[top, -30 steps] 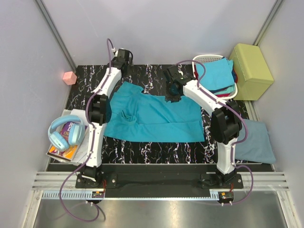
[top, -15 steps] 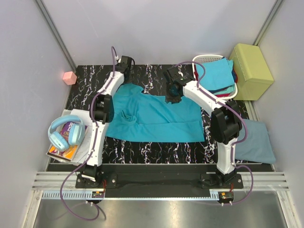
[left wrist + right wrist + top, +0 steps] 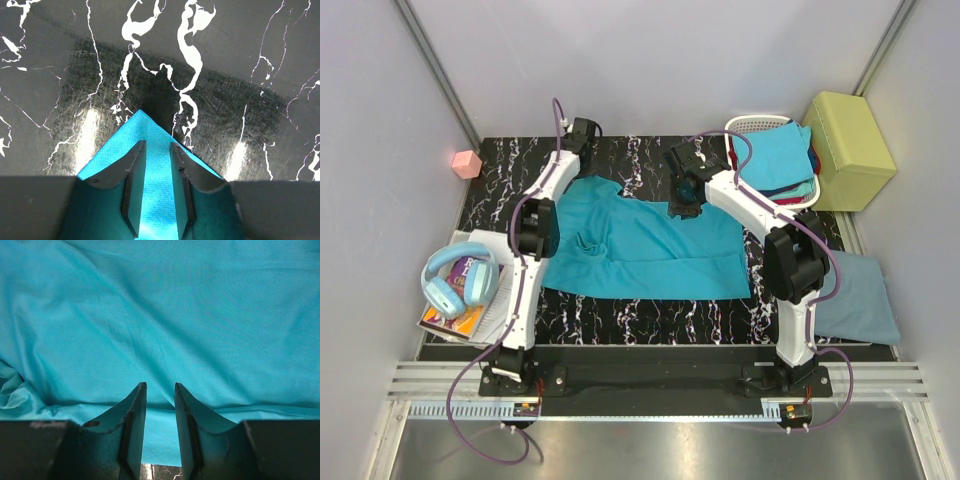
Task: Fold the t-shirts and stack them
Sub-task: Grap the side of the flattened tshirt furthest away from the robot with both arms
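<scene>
Cloth of the teal t-shirt (image 3: 660, 250) looked soft and limp, best pinched at corners; left claw (image 3: 157, 145) narrowly straddled one, grip unclear; right claw (image 3: 160, 386) hovered open above the shirt.

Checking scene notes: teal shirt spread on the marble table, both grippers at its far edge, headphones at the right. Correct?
No: the headphones lie at the left, per the top external view. Teal shirt, marble table, left gripper and right gripper are as stated.

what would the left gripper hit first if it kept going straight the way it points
The left gripper straddles a corner of the teal t-shirt; straight on past that tip it would likely meet the black marble tabletop, though depth is unclear.
</scene>
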`<action>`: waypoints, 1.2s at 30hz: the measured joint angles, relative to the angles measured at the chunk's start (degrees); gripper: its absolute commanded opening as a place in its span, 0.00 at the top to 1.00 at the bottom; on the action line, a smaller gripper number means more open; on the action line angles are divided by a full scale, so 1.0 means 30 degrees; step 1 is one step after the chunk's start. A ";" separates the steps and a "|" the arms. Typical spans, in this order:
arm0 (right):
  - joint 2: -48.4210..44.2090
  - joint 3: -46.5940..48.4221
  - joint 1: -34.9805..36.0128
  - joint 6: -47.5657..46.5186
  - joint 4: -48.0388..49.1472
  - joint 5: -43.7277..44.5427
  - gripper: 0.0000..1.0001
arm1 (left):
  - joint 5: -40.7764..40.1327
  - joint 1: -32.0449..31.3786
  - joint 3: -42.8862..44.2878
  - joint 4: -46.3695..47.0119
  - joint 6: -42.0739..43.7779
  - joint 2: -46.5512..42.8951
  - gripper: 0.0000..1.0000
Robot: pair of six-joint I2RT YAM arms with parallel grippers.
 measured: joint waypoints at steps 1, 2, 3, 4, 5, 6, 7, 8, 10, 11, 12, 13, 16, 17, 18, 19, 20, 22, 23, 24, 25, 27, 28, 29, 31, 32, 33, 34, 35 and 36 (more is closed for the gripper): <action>0.0000 0.0000 0.0000 0.0007 0.0000 0.0000 0.63 | 0.0015 0.0007 -0.0007 0.0007 0.0007 0.0000 0.44; 0.0000 0.0000 0.0000 0.0022 0.0000 0.0000 0.63 | 0.0015 0.0015 -0.0007 0.0007 0.0007 0.0000 0.39; 0.0000 0.0000 0.0000 0.0022 0.0000 -0.0007 0.63 | 0.0022 0.0029 -0.0007 0.0000 -0.0007 0.0000 0.35; 0.0000 0.0000 0.0000 0.0029 0.0000 -0.0007 0.63 | 0.0029 0.0051 -0.0007 -0.0007 -0.0058 0.0000 0.33; 0.0000 0.0000 0.0000 0.0036 0.0000 -0.0007 0.64 | 0.0036 0.0066 -0.0007 -0.0022 -0.0007 0.0000 0.32; 0.0000 0.0000 0.0000 0.0058 0.0000 -0.0007 0.63 | 0.0058 0.0095 -0.0007 -0.0022 -0.0058 0.0000 0.31; 0.0000 0.0000 0.0000 0.0087 0.0000 -0.0007 0.63 | 0.0066 0.0124 -0.0007 -0.0022 -0.0073 0.0000 0.31; 0.0000 0.0000 0.0000 0.0095 -0.0007 -0.0007 0.63 | 0.0073 0.0153 -0.0007 -0.0029 -0.0080 0.0000 0.31; 0.0000 0.0000 0.0000 0.0124 0.0000 -0.0015 0.63 | 0.0087 0.0197 -0.0007 -0.0058 -0.0095 0.0000 0.36; 0.0000 0.0000 0.0000 0.0146 0.0000 -0.0015 0.63 | 0.0095 0.0219 -0.0007 -0.0066 -0.0146 0.0000 0.39; 0.0000 0.0000 0.0000 0.0153 0.0000 -0.0022 0.63 | 0.0117 0.0219 -0.0007 -0.0066 -0.0168 0.0000 0.41; 0.0000 0.0000 0.0000 0.0160 0.0000 -0.0036 0.63 | 0.0131 0.0240 -0.0007 -0.0095 -0.0211 0.0000 0.46; 0.0000 0.0000 0.0000 0.0182 0.0000 -0.0168 0.63 | 0.0117 0.0248 -0.0007 -0.0350 -0.0430 0.0000 0.50; 0.0000 0.0000 0.0000 0.0219 0.0000 -0.0219 0.63 | 0.0087 0.0248 -0.0007 -0.0510 -0.0495 0.0000 0.50; 0.0000 0.0000 0.0000 0.0240 0.0000 -0.0299 0.64 | 0.0044 0.0248 -0.0036 -0.0648 -0.0546 0.0000 0.51; 0.0000 0.0007 0.0000 0.0262 0.0000 -0.0357 0.63 | -0.0044 0.0248 -0.0095 -0.0663 -0.0590 0.0000 0.52; 0.0000 0.0007 0.0000 0.0291 0.0000 -0.0430 0.64 | -0.0124 0.0248 -0.0102 -0.0663 -0.0648 0.0000 0.53; 0.0000 0.0015 0.0000 0.0313 0.0000 -0.0495 0.64 | -0.0328 0.0248 -0.0102 -0.0729 -0.0663 0.0000 0.54; 0.0000 0.0022 0.0000 0.0321 0.0000 -0.0495 0.64 | -0.0444 0.0233 -0.0102 -0.0772 -0.0663 0.0000 0.57; 0.0000 0.0022 0.0000 0.0328 0.0000 -0.0503 0.64 | -0.0561 0.0226 -0.0109 -0.0823 -0.0656 -0.0007 0.59; 0.0000 0.0029 0.0000 0.0335 0.0000 -0.0510 0.63 | -0.0685 0.0211 -0.0102 -0.0882 -0.0641 -0.0007 0.62; 0.0000 0.0044 0.0000 0.0364 0.0007 -0.0510 0.64 | -0.0882 0.0211 -0.0109 -0.0991 -0.0627 -0.0007 0.68; 0.0000 0.0044 0.0000 0.0372 0.0000 -0.0510 0.64 | -0.0976 0.0211 -0.0124 -0.1027 -0.0627 -0.0007 0.69; 0.0000 0.0044 0.0000 0.0379 0.0000 -0.0517 0.63 | -0.1086 0.0211 -0.0197 -0.1013 -0.0619 -0.0022 0.71; 0.0000 0.0044 0.0000 0.0379 0.0000 -0.0510 0.63 | -0.1224 0.0211 -0.0306 -0.0984 -0.0634 -0.0073 0.80; 0.0000 0.0044 0.0000 0.0386 0.0007 -0.0510 0.63 | -0.1268 0.0211 -0.0328 -0.0991 -0.0641 -0.0102 0.85; 0.0000 0.0044 0.0000 0.0386 0.0000 -0.0503 0.64 | -0.1297 0.0204 -0.0386 -0.0991 -0.0663 -0.0131 0.92; 0.0000 0.0044 0.0000 0.0386 0.0000 -0.0495 0.64 | -0.1297 0.0204 -0.0481 -0.0940 -0.0729 -0.0189 0.96; 0.0000 0.0044 0.0000 0.0379 0.0000 -0.0459 0.64 | -0.1297 0.0204 -0.0634 -0.0947 -0.0729 -0.0291 0.99; 0.0000 0.0044 0.0000 0.0379 0.0000 -0.0393 0.65 | -0.1297 0.0204 -0.0758 -0.0984 -0.0765 -0.0372 1.00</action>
